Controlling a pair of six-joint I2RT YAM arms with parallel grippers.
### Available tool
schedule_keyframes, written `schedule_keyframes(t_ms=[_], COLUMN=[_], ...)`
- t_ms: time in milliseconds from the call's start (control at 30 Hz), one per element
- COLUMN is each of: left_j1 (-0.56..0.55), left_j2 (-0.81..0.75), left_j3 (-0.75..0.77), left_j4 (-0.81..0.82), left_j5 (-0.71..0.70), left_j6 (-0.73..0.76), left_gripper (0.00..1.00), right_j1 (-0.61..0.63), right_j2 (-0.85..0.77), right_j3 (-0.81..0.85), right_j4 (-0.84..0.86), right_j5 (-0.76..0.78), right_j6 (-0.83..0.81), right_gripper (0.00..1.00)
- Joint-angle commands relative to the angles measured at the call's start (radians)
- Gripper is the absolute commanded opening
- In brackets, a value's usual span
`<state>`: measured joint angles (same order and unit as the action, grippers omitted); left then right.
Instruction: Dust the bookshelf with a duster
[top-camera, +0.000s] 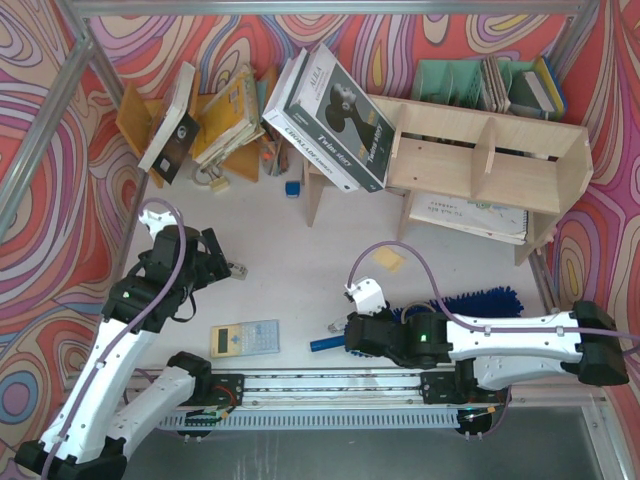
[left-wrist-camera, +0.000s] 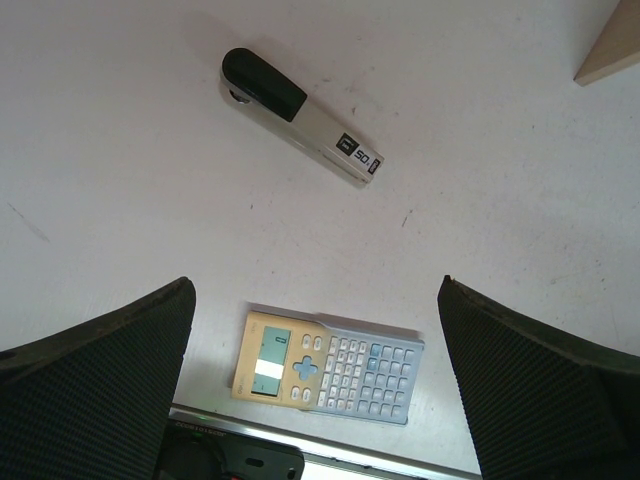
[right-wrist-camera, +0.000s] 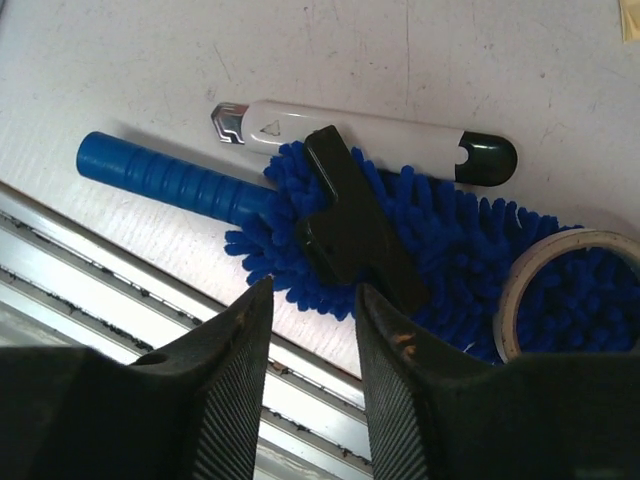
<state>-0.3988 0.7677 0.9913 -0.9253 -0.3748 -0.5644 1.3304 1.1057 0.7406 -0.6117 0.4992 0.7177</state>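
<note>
nothing dusted yet, it seems: the duster (right-wrist-camera: 450, 250) is seen lying on the tabletop (right-wrist-camera: 150, 60), bookshelf (top-camera: 480, 150) untouched; right end effector (right-wrist-camera: 312, 295) narrowed over it, grip unclear; left end effector (left-wrist-camera: 317, 285) spread, empty.

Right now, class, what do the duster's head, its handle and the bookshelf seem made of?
Duster head: matte microfibre, judging by shaggy blue strands. Handle: probably plastic, ribbed with slight sheen. Bookshelf: pale unpainted wood, perhaps plywood; bare matte boards.
</note>
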Motion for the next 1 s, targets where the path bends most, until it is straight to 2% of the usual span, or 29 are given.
schedule_keyframes(t_ms=[0,967], left_j1=[-0.004,-0.003], left_j2=[-0.002,0.010], left_j3=[-0.019,-0.023], left_j4=[0.004,0.016], left_j5=[-0.016,0.000], left_j6=[0.005,0.007], left_gripper=[0.98,0.98], right_j1=[0.008,0.008], right_j2=[0.025,0.153], right_j3=[0.020,0.015], right_j4=[-0.022,0.021], right_j5=[0.054,0.085], right_j6=[0.036,0.021], right_gripper=[0.39,0.35])
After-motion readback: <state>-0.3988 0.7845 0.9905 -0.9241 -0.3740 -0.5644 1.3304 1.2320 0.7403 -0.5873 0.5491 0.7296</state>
